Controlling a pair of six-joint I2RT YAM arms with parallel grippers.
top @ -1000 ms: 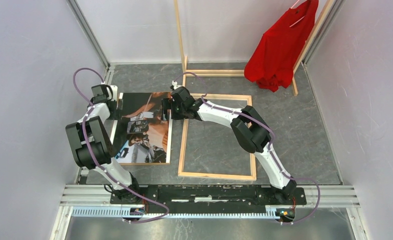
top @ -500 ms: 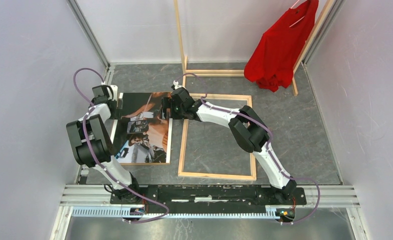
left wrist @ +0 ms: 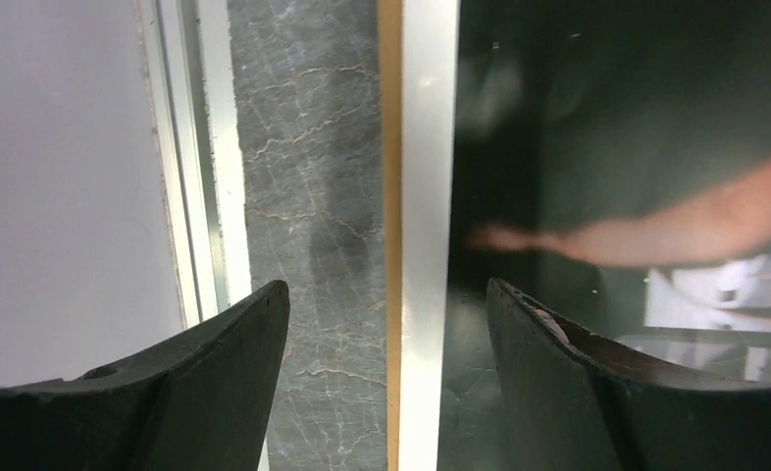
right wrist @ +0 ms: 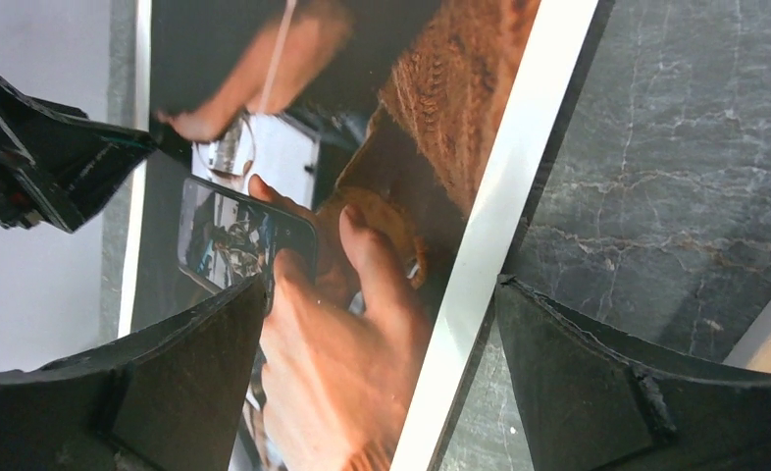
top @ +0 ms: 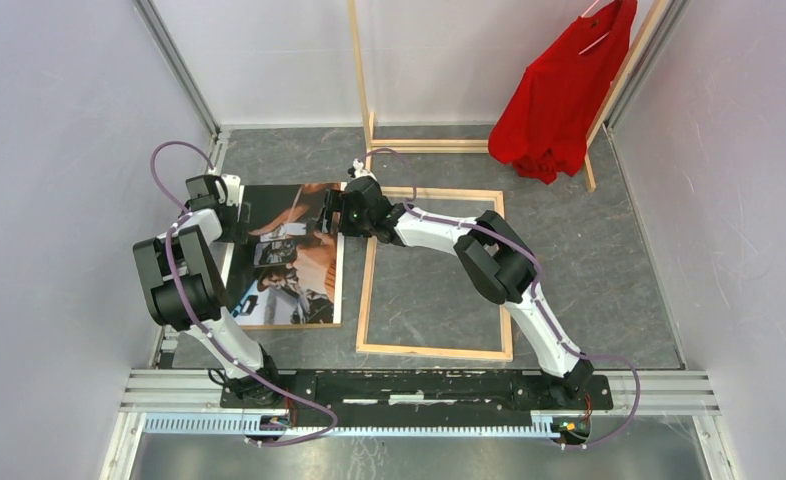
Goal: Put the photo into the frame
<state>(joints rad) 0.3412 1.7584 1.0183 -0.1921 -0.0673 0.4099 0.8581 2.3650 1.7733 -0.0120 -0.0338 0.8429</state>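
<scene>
Item: the photo (top: 289, 255), lying face up and flat on the desk (top: 589, 250), just left of the frame (top: 435, 351). The frame is lying wood side up, its long left rail running close beside the photo's right edge. We are bracketing the photo's far end: the left pincer (left wrist: 386, 289) is standing wide open astride the left white border, gripping nothing, and the right pincer (right wrist: 382, 285) is likewise gaping over the right border, empty. For a good lift, we are judging that both should be closing on opposite edges level with each other, rising evenly to avoid bowing the board, and clearing the rail before lowering squarely inside.
</scene>
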